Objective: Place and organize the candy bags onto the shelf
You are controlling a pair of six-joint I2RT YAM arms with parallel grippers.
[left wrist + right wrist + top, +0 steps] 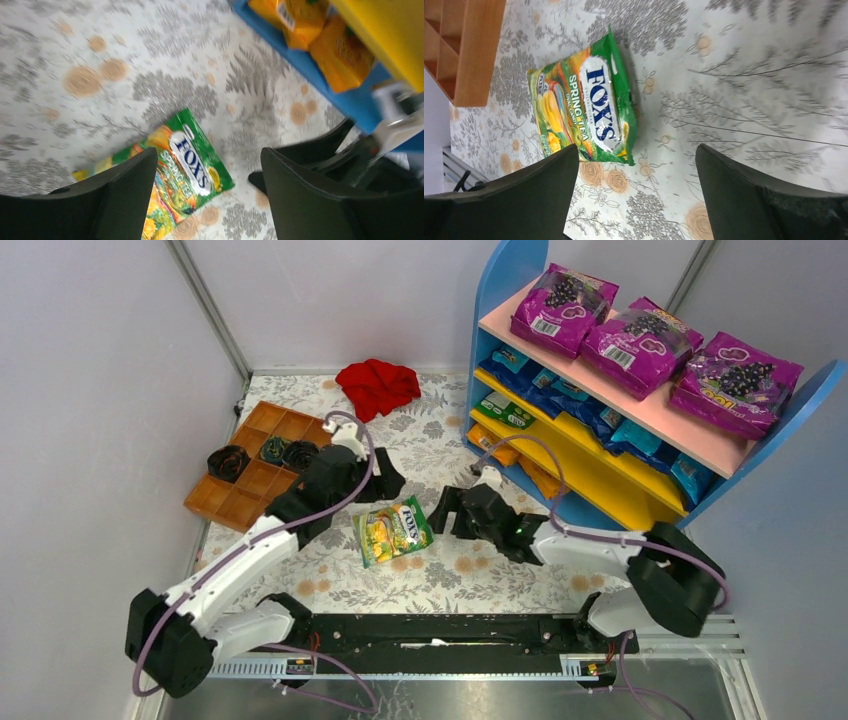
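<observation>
A green candy bag (395, 530) lies flat on the floral tablecloth between my two grippers. It also shows in the left wrist view (180, 170) and in the right wrist view (584, 105). My left gripper (385, 480) is open and empty just behind the bag (209, 155). My right gripper (447, 512) is open and empty just right of it (636, 150). The shelf (510, 280) stands at the back right. Blue candy bags (620, 430) and a green one (503, 410) lie on its yellow boards, orange ones (497, 452) at the bottom (345, 57).
Three magenta grape bags (640, 340) lie on the shelf's pink top board. A brown wooden compartment tray (255, 490) with dark rolled items (228, 460) sits at the left. A red cloth (377, 387) lies at the back. Grey walls close in the left and back.
</observation>
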